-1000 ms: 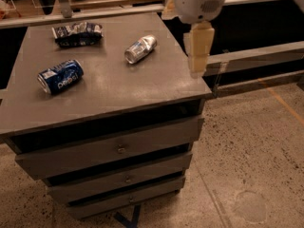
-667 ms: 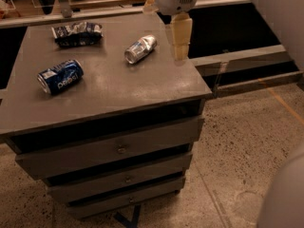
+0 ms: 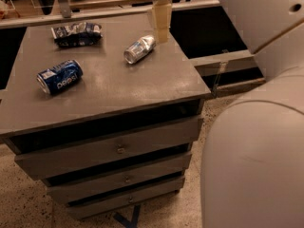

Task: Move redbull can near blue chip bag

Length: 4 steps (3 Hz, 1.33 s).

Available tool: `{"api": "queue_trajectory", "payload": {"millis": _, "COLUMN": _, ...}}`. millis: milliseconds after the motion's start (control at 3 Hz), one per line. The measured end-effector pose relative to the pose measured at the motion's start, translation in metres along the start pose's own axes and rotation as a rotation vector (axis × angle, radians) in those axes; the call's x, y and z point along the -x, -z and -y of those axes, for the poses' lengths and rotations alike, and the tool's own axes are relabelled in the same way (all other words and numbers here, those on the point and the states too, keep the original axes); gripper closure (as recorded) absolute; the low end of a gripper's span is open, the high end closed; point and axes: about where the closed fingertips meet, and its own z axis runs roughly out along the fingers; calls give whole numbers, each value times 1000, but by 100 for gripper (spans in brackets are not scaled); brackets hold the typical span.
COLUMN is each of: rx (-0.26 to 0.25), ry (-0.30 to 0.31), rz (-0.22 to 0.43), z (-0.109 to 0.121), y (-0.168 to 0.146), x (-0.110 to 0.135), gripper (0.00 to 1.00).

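Hovering well above the level of the redbull can (image 3: 139,49): gripper (image 3: 162,37), open. Can lies on its side on the tabletop (image 3: 118,91), long axis aimed at the gripper. Blue chip bag (image 3: 77,33) sits to the can's left-rear, apart.

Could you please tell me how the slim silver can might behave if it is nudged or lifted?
The silver can lies on its side on the cabinet top, so a nudge would probably roll it. Its smooth metal skin may slip in a grasp. The gripper hangs well above the cabinet top.
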Motion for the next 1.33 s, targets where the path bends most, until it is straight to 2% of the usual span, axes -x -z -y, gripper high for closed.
{"api": "queue_trajectory", "payload": {"millis": 333, "rx": -2, "ry": -1, "rz": 0, "z": 0, "y": -1, "x": 0, "gripper": 0}}
{"api": "queue_trajectory", "payload": {"millis": 667, "rx": -25, "ry": -39, "rz": -7, "z": 6, "y": -14, "x": -33, "gripper": 0}}
{"api": "queue_trajectory", "payload": {"millis": 1000, "rx": -40, "ry": -18, "rz": 51, "z": 8, "y": -29, "x": -69, "gripper": 0}}
{"api": "queue_trajectory", "payload": {"millis": 1333, "rx": -53, "ry": 72, "rz": 85, "z": 21, "y": -47, "x": -89, "gripper": 0}}
